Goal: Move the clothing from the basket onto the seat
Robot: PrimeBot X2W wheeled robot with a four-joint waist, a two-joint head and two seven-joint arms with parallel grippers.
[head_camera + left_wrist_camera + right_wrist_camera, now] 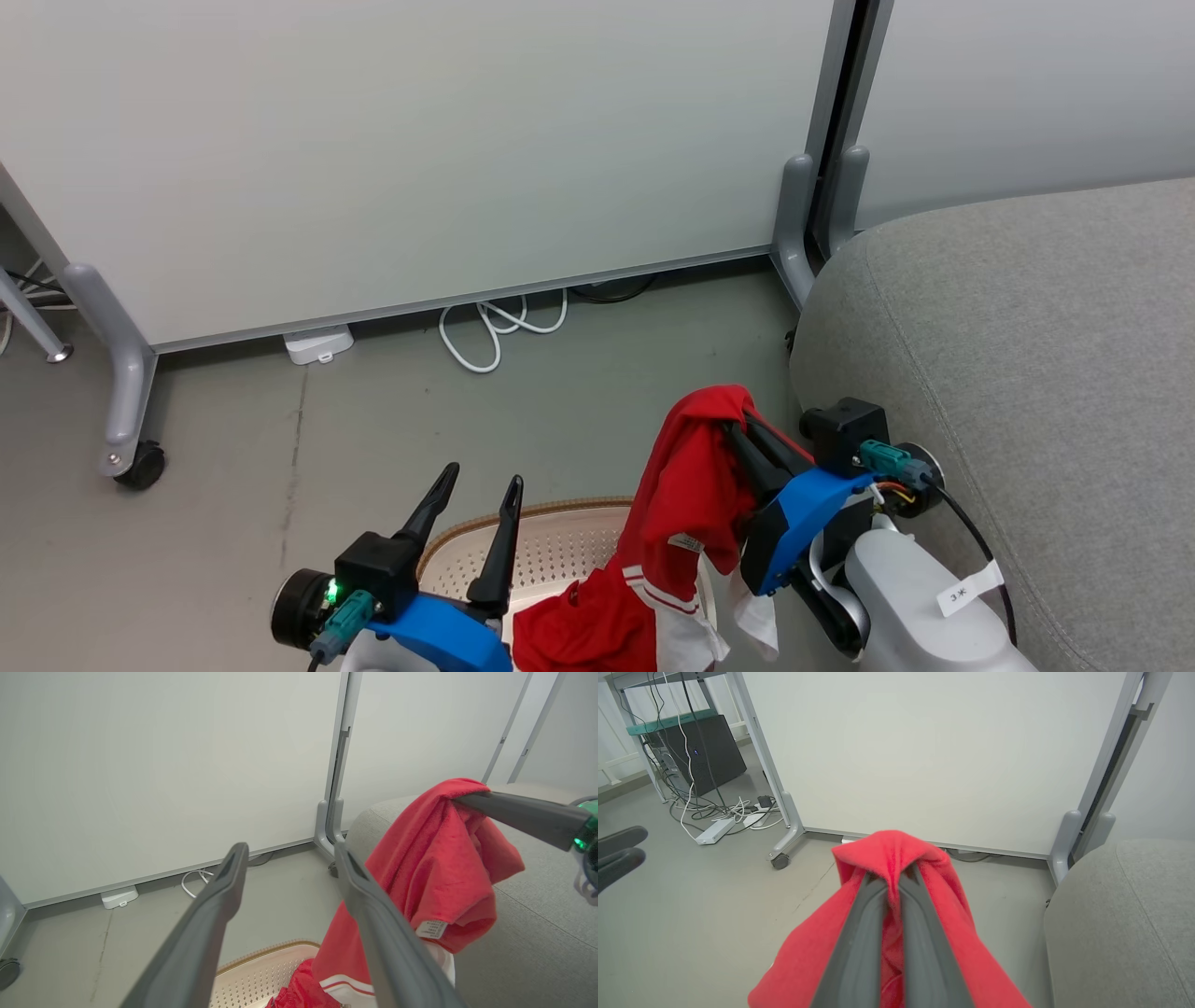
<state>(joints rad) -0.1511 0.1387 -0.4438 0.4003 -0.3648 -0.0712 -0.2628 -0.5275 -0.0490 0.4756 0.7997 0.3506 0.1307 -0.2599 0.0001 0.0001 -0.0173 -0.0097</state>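
**A:** ok quick check, where's the laundry at?

**B:** The right hand (738, 427) is clamped on a soft bright red fabric garment with white trim bands (686, 485), lower middle of the head view. Its fingers are pinched together with the cloth bunched over the tips, which is dead obvious in the right wrist view. The garment hangs from there in a long drape, long axis pretty much vertical. The bottom end looks like it reaches down to the cream-white perforated plastic basket with a brown rim (551, 551) at the bottom edge.

**A:** and the other piece?

**B:** A second red garment (569, 630) lies crumpled in the basket, bottom centre. The left hand (484, 476) is at lower left over the basket's left side, fingers spread apart, holding nothing.

**A:** so what does the next move hinge on?

**B:** The big light grey fabric sofa (1027, 373) takes up the right side of the frame, just right of the right hand, so that arm is way nearer. I reckon it has to swing right and lift enough for the dangling tail to clear the sofa's rounded edge. Can't tell if the tail is tangled with the second piece.
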